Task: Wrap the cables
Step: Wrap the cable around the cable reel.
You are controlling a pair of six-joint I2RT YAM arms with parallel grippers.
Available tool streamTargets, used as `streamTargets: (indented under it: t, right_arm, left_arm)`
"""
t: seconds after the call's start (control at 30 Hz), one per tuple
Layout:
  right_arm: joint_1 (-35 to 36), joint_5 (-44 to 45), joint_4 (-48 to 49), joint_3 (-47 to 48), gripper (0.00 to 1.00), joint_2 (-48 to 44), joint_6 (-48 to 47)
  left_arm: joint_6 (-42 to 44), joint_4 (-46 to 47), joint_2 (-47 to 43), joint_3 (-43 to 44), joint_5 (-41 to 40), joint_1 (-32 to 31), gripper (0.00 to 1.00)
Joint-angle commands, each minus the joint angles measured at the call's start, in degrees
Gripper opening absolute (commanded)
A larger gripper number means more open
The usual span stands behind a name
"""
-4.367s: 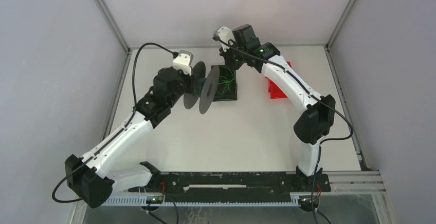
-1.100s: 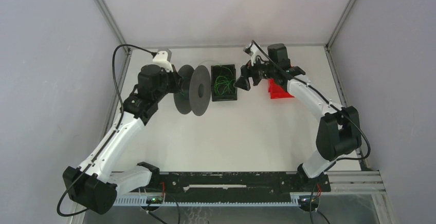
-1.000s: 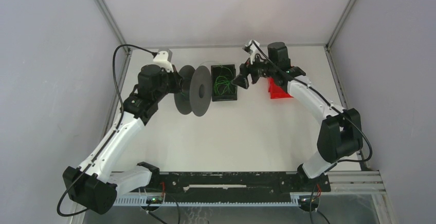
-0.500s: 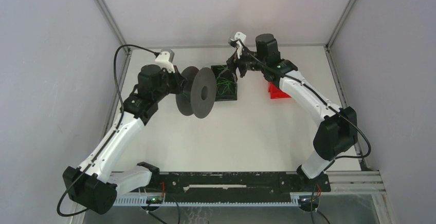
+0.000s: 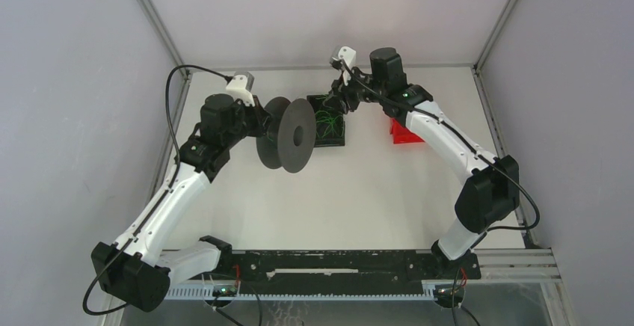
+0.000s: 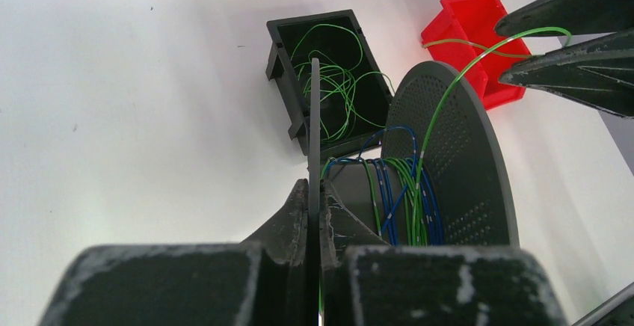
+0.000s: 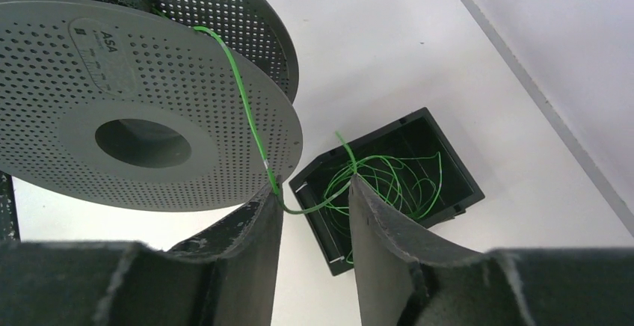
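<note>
From above, steady grey perforated plastic spool (image 5: 296,137) with left gripper (image 5: 259,125), pinched tight on its flange. At left wrist, lay thin green cable (image 6: 447,87) beside blue windings (image 6: 389,199). At right wrist, narrow half-spread right gripper (image 7: 314,199) around the unpinched strand rising from the spool; guide gently, avoid snagging.

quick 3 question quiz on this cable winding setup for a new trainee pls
1. True or false: the left gripper is clamped on a flange of the grey spool.
2. The loose green cable loops lie in a bin of which colour? A black, B white, C yellow.
3. Fill in: besides green, the cable wound on the spool's core is ____.

Key: 1 true; 2 A; 3 blue
</note>
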Motion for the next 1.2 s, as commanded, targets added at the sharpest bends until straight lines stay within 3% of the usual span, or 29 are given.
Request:
streamTargets:
  t: [0.0, 0.5, 0.73, 0.97, 1.17]
  right_arm:
    - [0.01, 0.58, 0.35, 2.17, 0.42, 0.28, -1.22]
    - [-0.67, 2.3, 1.52, 1.99, 0.0, 0.97, 1.96]
    - [-3.84, 2.15, 3.03, 0.22, 0.0, 3.35, 9.29]
    - [-4.6, 3.34, 1.26, -1.2, 0.0, 5.99, 10.57]
    - [-4.65, -4.79, 2.02, -4.08, 0.0, 7.35, 13.83]
  left_arm:
    - [-1.46, 6.73, -2.14, 2.19, 1.88, 0.34, 0.0]
    - [-1.76, 7.37, -2.54, 1.94, 3.79, 0.32, 0.0]
    - [-1.74, 8.2, -3.49, 2.26, 7.55, 0.68, 0.0]
    - [-2.5, 9.46, -3.63, 2.67, 11.24, 1.78, 0.0]
    - [-3.99, 10.26, -2.95, 3.33, 12.06, 2.71, 0.0]
